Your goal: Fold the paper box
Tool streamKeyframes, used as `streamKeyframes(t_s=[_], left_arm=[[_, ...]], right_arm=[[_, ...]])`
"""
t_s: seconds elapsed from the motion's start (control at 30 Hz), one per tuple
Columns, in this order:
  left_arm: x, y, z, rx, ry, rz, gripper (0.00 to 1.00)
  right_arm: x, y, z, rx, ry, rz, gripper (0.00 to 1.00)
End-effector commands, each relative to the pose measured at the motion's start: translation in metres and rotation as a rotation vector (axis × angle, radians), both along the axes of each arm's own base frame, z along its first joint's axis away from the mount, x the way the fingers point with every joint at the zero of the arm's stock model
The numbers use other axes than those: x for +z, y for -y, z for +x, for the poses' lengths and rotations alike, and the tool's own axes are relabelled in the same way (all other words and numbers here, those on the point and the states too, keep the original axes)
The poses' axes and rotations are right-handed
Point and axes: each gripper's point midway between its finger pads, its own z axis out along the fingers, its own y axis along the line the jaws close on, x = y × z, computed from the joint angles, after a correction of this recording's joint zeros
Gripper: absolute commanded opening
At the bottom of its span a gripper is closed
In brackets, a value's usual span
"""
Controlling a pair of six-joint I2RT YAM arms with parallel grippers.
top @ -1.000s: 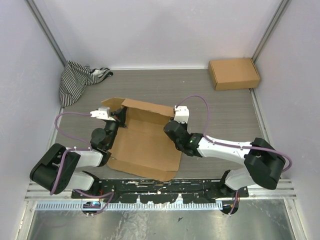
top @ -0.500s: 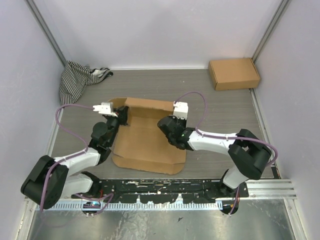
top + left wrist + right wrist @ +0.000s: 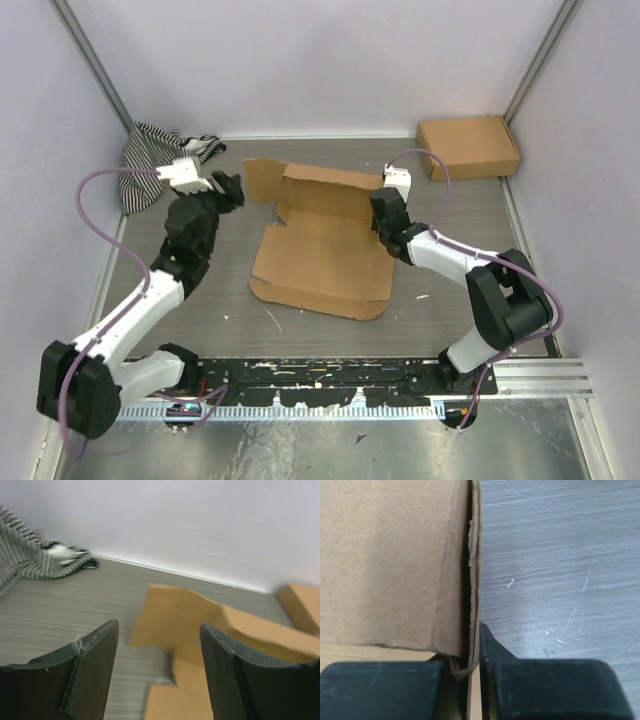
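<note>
The paper box (image 3: 320,262) lies as a brown cardboard sheet mid-table, its back wall and side flaps raised. My right gripper (image 3: 386,212) is shut on the sheet's right back corner; in the right wrist view the doubled cardboard edge (image 3: 472,580) is pinched at my right gripper (image 3: 473,656). My left gripper (image 3: 230,190) hangs open just left of the raised left flap (image 3: 262,180), apart from it. In the left wrist view both fingers (image 3: 92,662) stand wide with the paper box (image 3: 180,620) beyond them, untouched.
A ready-made brown cardboard box (image 3: 468,147) sits at the back right corner and also shows as the brown box (image 3: 300,605) in the left wrist view. A striped cloth (image 3: 150,160) lies at the back left. White walls close in three sides.
My left gripper opened, let go of the left flap and drew back to the left rear. My right gripper closed on the right corner, and the sheet shifted toward the back right.
</note>
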Motion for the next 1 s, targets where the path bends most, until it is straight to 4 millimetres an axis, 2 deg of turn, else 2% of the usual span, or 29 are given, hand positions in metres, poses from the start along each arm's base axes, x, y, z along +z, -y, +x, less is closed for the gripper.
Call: streamKeyframes(t_s=[0.0,0.13,0.23,0.3,0.47,0.53,0.7,0.83,0.97], left_arm=[[-0.049,-0.056,0.04,0.123,-0.246,-0.08,0.72],[-0.087,-0.064,0.081,0.055,-0.29,-0.156,0.69],[-0.095,-0.057,0.1,-0.032,-0.278,-0.166,0.67],[-0.099,-0.049,0.105,-0.097,-0.259,-0.162,0.67],[-0.107,-0.022,0.104,-0.274,-0.152,-0.151,0.66],[-0.099,-0.01,0.102,-0.343,-0.065,-0.192,0.65],[-0.119,-0.005,0.112,-0.368,-0.05,-0.234,0.61],[-0.111,0.004,0.107,-0.425,-0.015,-0.25,0.58],[-0.102,0.009,0.088,-0.467,0.005,-0.295,0.56]], right_arm=[[0.041,-0.017,0.021,0.203,0.047,0.058,0.01],[0.039,-0.007,0.028,0.279,0.011,0.091,0.01],[0.035,0.006,0.036,0.305,-0.013,0.099,0.01],[0.033,0.011,0.04,0.322,-0.026,0.109,0.01],[0.034,0.01,0.044,0.364,-0.04,0.127,0.01],[0.034,0.006,0.045,0.387,-0.047,0.135,0.01],[0.037,0.002,0.046,0.412,-0.048,0.137,0.01],[0.04,0.004,0.047,0.404,-0.05,0.123,0.01],[0.04,0.007,0.051,0.388,-0.057,0.114,0.01]])
